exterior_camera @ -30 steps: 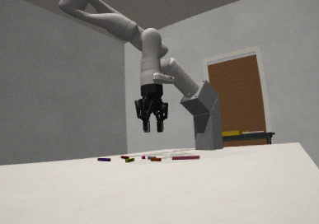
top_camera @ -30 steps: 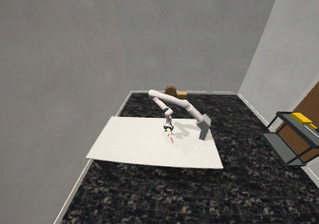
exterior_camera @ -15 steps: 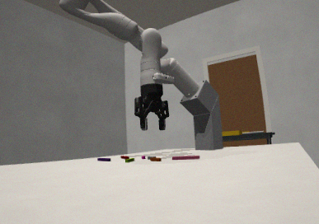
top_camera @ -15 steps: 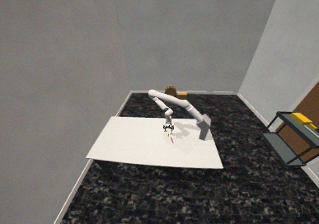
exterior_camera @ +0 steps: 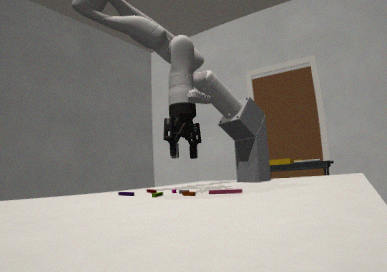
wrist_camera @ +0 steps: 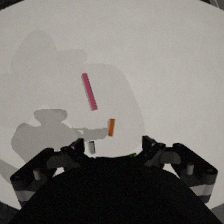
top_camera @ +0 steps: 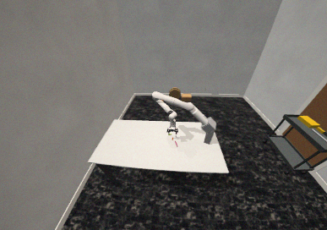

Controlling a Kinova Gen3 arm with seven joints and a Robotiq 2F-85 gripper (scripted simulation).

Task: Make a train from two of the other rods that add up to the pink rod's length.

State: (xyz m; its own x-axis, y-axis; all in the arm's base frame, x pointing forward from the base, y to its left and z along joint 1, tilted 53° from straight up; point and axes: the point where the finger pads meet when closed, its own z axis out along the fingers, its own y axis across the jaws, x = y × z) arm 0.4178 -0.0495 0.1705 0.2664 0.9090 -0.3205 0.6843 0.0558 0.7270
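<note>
Table [exterior_camera: 286, 225], white, carries a loose cluster of short rods. Arm [exterior_camera: 176, 65] reaches over it, its gripper [exterior_camera: 182, 151] hanging well above the rods, fingers spread fully wide and holding nothing. Pink rod [wrist_camera: 89, 91] lies flat on the table; orange rod [wrist_camera: 111, 127] lies near its end, apart from it, and grey rod [wrist_camera: 92, 147] sits nearby.

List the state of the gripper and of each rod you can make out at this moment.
Gripper: open, holding nothing, hanging above the table.
Pink rod: flat on the table, apart from the others.
Orange rod: flat, alone, not end to end with any rod.
Grey rod: flat, near the gripper's edge of the wrist view.
Purple rod: flat, off to one side.
Lime rod: flat, untouched.
</note>
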